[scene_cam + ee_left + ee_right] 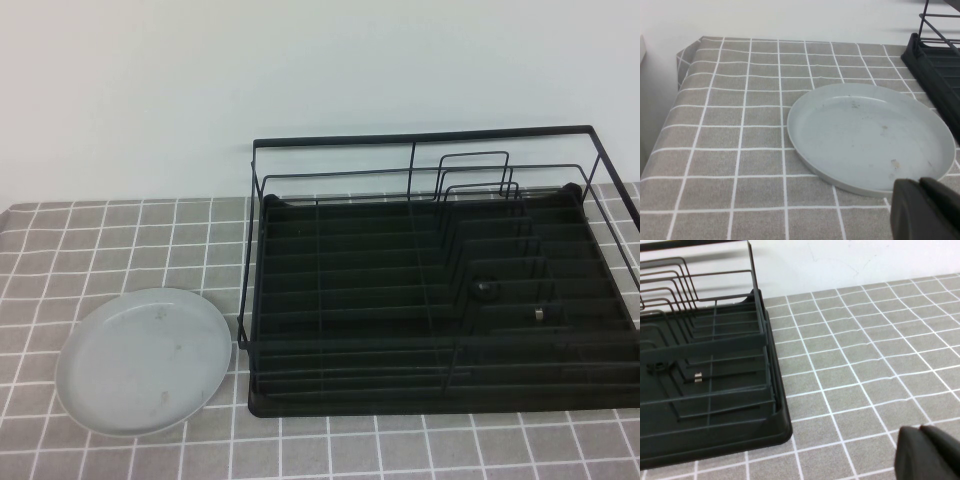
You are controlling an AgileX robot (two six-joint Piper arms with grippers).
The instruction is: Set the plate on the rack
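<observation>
High view: the plate lies flat, face up, on the grey checked tablecloth, toward the near left part of the tabletop. It is round, pale grey-blue, with a shallow raised rim and faint specks on its face. The rack, black wire on a black tray base, fills the right half of the tabletop, its back rail against the white wall. Plate rim and the rack's left side sit just beside each other, apart, with a narrow strip of cloth between. Upright divider loops stand in a row from back to front in the rack's right half. Nothing rests in the rack apart from a small round black fitting and a small metal clip on the tray. Neither arm shows in this view.

Left wrist view: left gripper hangs above the cloth by the plate's rim, not touching it; dark fingers pressed together, clenched on nothing. The tablecloth's corner and edge show beyond the plate.

Right wrist view: right gripper hangs over bare cloth off the rack's side, well apart from the plate; fingers closed together, empty.
</observation>
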